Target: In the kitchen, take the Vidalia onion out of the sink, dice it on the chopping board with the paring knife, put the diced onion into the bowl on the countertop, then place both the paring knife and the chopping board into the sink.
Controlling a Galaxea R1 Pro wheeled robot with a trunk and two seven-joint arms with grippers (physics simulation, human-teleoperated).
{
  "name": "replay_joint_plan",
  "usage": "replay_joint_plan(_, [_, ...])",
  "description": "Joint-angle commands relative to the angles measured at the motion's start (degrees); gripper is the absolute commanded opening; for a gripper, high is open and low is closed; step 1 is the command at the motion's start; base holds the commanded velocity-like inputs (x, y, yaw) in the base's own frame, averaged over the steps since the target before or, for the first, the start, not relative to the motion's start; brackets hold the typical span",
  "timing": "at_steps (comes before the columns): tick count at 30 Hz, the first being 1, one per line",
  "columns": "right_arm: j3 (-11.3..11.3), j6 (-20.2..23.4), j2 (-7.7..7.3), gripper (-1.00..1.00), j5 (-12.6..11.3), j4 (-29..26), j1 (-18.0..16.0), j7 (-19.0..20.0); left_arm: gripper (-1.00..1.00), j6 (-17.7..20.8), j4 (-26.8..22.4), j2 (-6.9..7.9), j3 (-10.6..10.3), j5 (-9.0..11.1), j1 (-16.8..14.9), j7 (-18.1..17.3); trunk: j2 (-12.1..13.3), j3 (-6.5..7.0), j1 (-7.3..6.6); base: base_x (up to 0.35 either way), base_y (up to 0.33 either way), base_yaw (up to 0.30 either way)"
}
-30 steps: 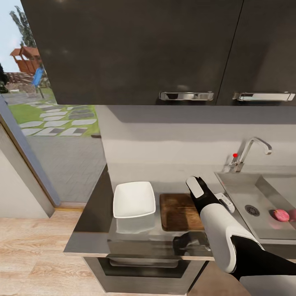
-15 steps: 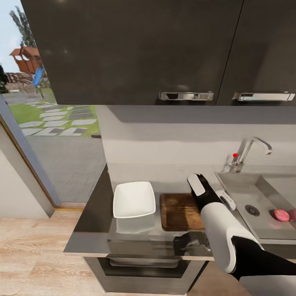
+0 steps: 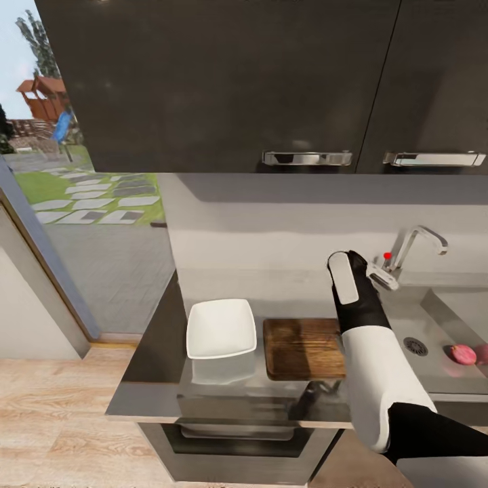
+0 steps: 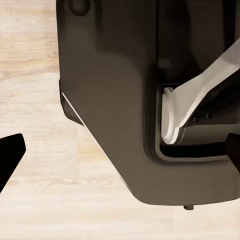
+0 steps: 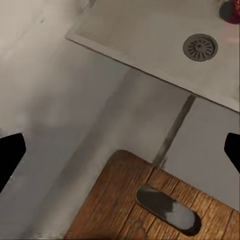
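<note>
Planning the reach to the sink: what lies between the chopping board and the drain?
In the right wrist view, bare grey countertop, then the steel sink's flat floor.

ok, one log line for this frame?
right gripper: open, above countertop | Vidalia onion: in sink | chopping board: bare | bowl: empty

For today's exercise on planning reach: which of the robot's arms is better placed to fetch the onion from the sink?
Probably the right. Its tool hangs open over the countertop beside the sink, where the onion lies. The left wrist view faces the floor.
</note>
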Motion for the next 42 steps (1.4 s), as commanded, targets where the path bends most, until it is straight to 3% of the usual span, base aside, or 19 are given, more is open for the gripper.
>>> replay_joint_plan(1, [-0.1, 1.7, -0.19, 1.0, 0.0, -0.4, 0.1, 3.1, 1.0, -0.1, -0.1, -0.01, 0.0, -0.2, 0.0, 0.1, -0.1, -0.11, 0.03, -0.084, 0.0, 0.0])
replay_joint_plan(4, [0.0, 2.9, -0.79, 1.0, 0.9, -0.8, 1.4, 9.5, 1.0, -0.1, -0.1, -0.03, 0.0, -0.2, 0.0, 0.1, -0.1, -0.11, 0.03, -0.103, 0.0, 0.0])
replay_joint_plan(7, [0.1, 3.4, -1.16, 1.0, 3.3, -1.3, 3.8, 15.6, 1.0, -0.1, -0.2, 0.0, 0.0, -0.2, 0.0, 0.1, -0.1, -0.11, 0.03, -0.118, 0.0, 0.0])
replay_joint_plan(11, [0.4, 3.5, -1.3, 1.0, 9.7, -3.8, 8.1, 24.7, 1.0, -0.2, -0.2, 0.04, 0.0, -0.2, -0.1, 0.2, -0.1, -0.11, 0.03, -0.127, 0.0, 0.0])
replay_joint_plan(15, [0.6, 3.5, -1.18, 1.0, 18.1, -8.8, 13.5, 33.9, 1.0, -0.2, -0.1, -0.02, 0.0, -0.2, -0.1, 0.2, -0.1, -0.11, 0.03, -0.222, 0.0, 0.0])
replay_joint_plan(17, [0.6, 3.5, -1.12, 1.0, 20.2, -10.6, 15.4, 36.6, 1.0, -0.2, -0.1, -0.03, 0.0, -0.1, -0.1, 0.2, -0.1, -0.11, 0.03, -0.286, 0.0, 0.0])
replay_joint_plan(22, [0.6, 3.5, -1.09, 1.0, 22.1, -12.4, 18.1, 40.3, 1.0, -0.1, -0.1, -0.02, 0.0, -0.1, -0.1, 0.2, -0.1, -0.11, 0.03, -0.319, 0.0, 0.0])
replay_joint_plan(33, [0.6, 3.1, -1.23, 1.0, 22.8, -12.9, 21.4, 45.6, 1.0, -0.1, 0.0, -0.03, 0.0, -0.1, 0.0, 0.2, -0.1, -0.11, 0.03, -0.336, 0.0, 0.0])
replay_joint_plan(38, [0.8, 0.5, -1.24, 1.0, 22.8, -12.9, 24.1, 46.2, 1.0, -0.1, 0.0, -0.02, 0.0, -0.1, 0.0, 0.2, -0.1, -0.11, 0.03, -0.338, 0.0, 0.0])
replay_joint_plan(42, [2.1, -0.9, -1.29, 1.0, 23.3, -12.9, 26.2, 49.3, 1.0, 0.0, 0.0, -0.02, 0.0, -0.1, 0.0, 0.2, -0.1, -0.11, 0.03, -0.338, 0.0, 0.0])
